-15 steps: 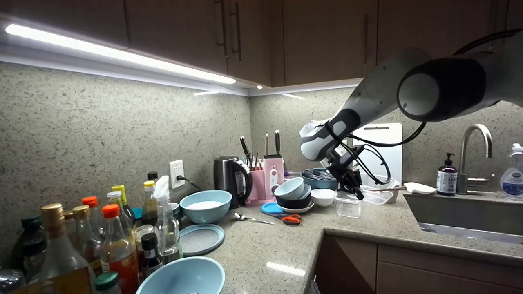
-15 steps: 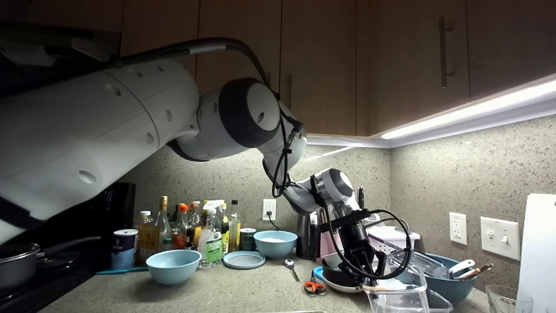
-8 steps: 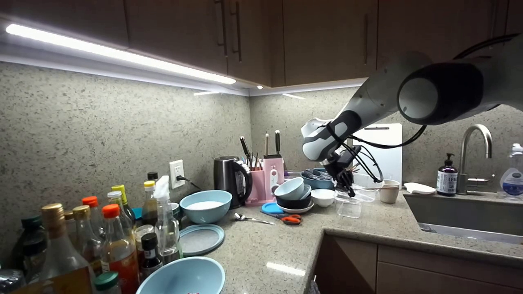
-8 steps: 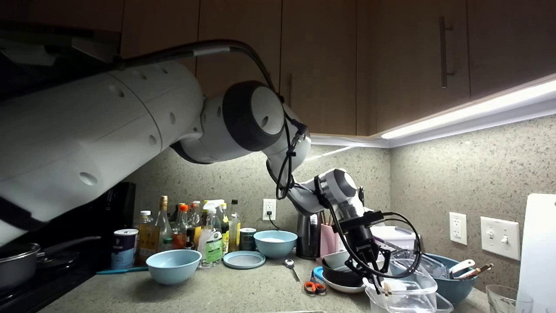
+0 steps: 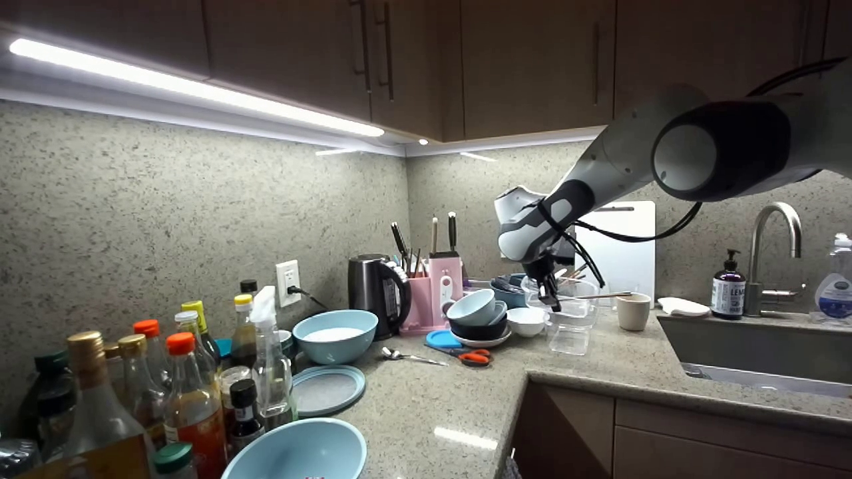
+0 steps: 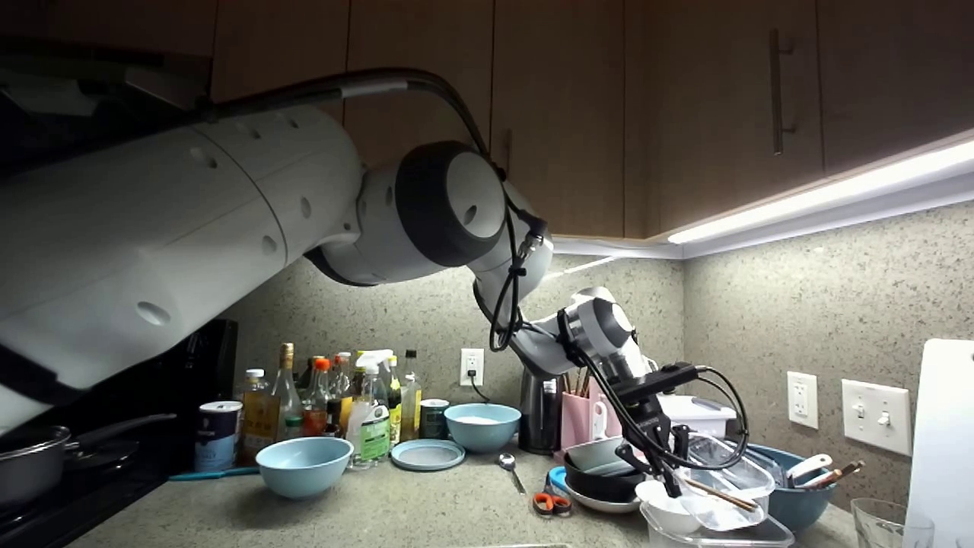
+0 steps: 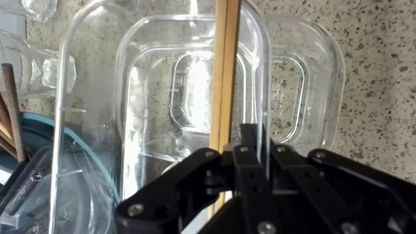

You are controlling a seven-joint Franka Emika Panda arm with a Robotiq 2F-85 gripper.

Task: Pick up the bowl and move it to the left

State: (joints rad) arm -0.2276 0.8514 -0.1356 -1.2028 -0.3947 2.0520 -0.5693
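Observation:
A light blue bowl stands at the counter's front in both exterior views (image 5: 299,452) (image 6: 304,466). Another blue bowl with white contents (image 5: 335,336) stands by the kettle. A white bowl (image 5: 527,321) sits beside a stack of bowls (image 5: 471,309). Which bowl is meant I cannot tell. My gripper (image 6: 673,491) is shut on the thin wall of a clear plastic container (image 7: 146,81), which it holds tilted above a second clear container (image 7: 325,97). Wooden chopsticks (image 7: 224,71) lie across the held container, just beside my gripper's fingers, away from the bowls at the front.
A beige cup (image 5: 633,313) stands near the sink (image 5: 759,346). A blue bowl of utensils (image 6: 799,495) is behind the containers. Orange scissors (image 6: 552,504), a spoon (image 6: 511,472), a grey lid (image 5: 329,389) and several bottles (image 5: 193,399) stand or lie on the counter.
My gripper has shifted and turned, and the clear container has moved and turned with it. The beige cup and the white bowl show more openly now. The blue bowls have not moved.

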